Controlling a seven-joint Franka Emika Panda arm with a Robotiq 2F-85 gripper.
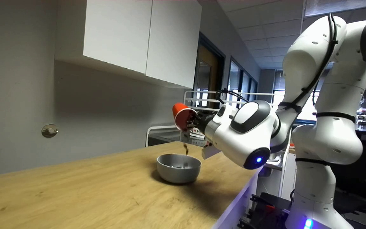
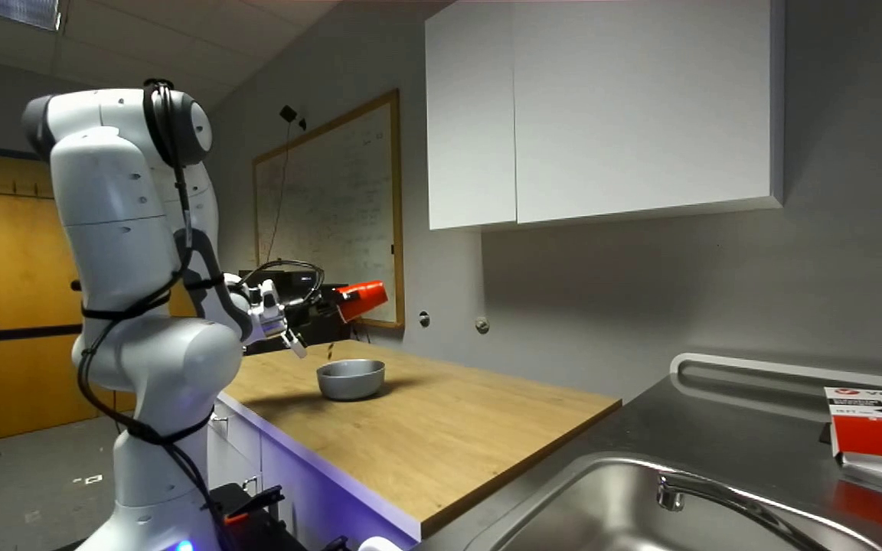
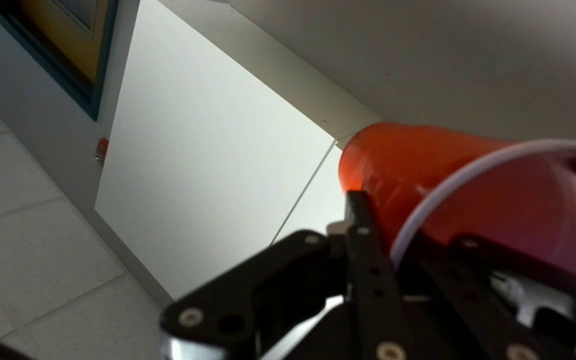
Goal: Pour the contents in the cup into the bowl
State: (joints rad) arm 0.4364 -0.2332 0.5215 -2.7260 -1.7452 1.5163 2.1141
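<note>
The red cup [image 1: 178, 110] is held tipped above the bowl, its pale-rimmed mouth facing down towards the robot. It also shows in an exterior view [image 2: 366, 297] and in the wrist view [image 3: 403, 155]. My gripper [image 1: 192, 121] is shut on the cup's wall near the rim. In the wrist view [image 3: 408, 220] one finger lies along the outside and the other appears inside the mouth. Dark small pieces [image 1: 186, 148] fall from the cup towards the grey bowl [image 1: 178, 174]. The bowl stands upright on the counter, also in an exterior view [image 2: 350, 383]. Some pieces show inside it; most of its inside is hidden.
The wooden counter [image 1: 100, 187] runs along the wall. White wall cabinets [image 1: 116, 35] hang above it. A sink [image 2: 625, 497] with a tap [image 2: 717, 493] and a red-white box [image 2: 881, 428] are beyond the counter's end. A metal rack [image 1: 164, 128] stands behind the counter.
</note>
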